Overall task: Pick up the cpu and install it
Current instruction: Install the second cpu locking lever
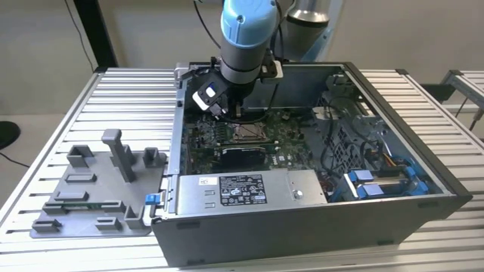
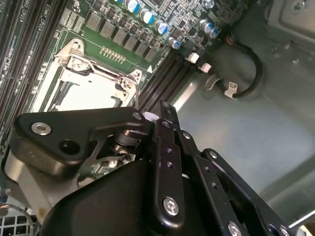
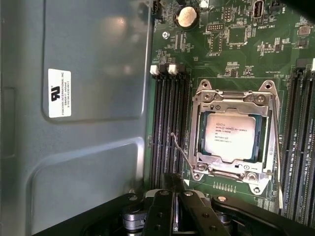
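Exterior view, bench: a slatted metal bench [image 1: 423,102] carries an open computer case [image 1: 302,226] and, towards the exterior view's left, a grey plastic tray [image 1: 90,198] of blocks.
Case: it lies on its side with the motherboard [image 1: 295,141] facing up and a silver labelled power-supply box [image 1: 250,190] along the near edge.
Arm: the arm [image 1: 246,39] reaches down into the case, its gripper [image 1: 236,113] low over the board, just beyond the socket [image 1: 248,133].
Socket: in the first wrist view its metal frame [image 3: 236,91] surrounds the chip, and a thin wire lever [image 3: 181,150] stands loose at the side towards the memory slots [image 3: 170,123].
Cpu: the cpu [image 3: 230,135] sits flat inside the socket, silvery top up, already in place on the board.
Jaws: drawn together, nothing between them; in the second wrist view the gripper [image 2: 165,118] carries no chip.
Key relation: the cpu lies just ahead of the jaws in the first wrist view, apart from them, its edges square to the frame.
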